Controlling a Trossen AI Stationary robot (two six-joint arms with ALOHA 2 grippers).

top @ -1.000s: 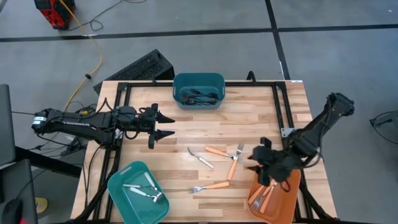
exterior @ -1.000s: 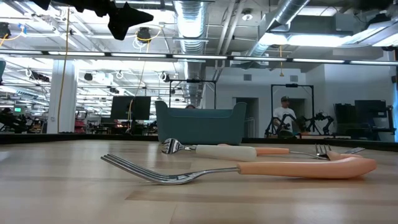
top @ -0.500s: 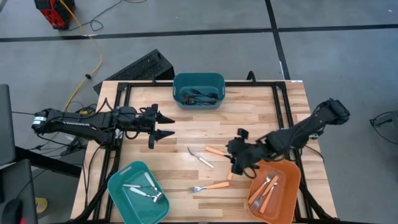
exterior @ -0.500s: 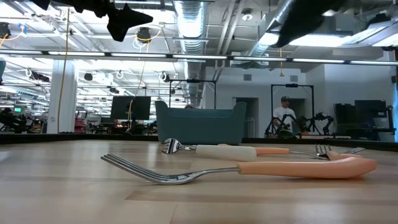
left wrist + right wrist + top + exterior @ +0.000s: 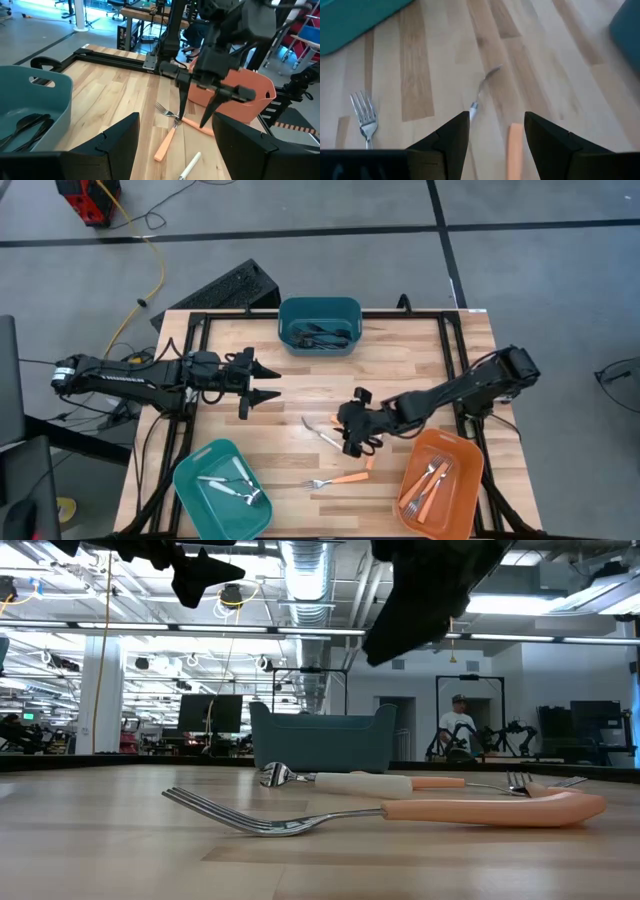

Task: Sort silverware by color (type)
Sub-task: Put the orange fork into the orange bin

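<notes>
Swinging back from the orange bin [image 5: 455, 455], your right gripper [image 5: 352, 442] now hovers, fingers released, just over the orange-handled fork [image 5: 349, 423]; next pick, probably. Left gripper [image 5: 262, 383] waits, fingers released.

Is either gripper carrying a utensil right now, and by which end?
Neither holds anything. The right gripper hangs open over the loose forks mid-table. The left gripper waits open and empty at the table's left side.
</notes>
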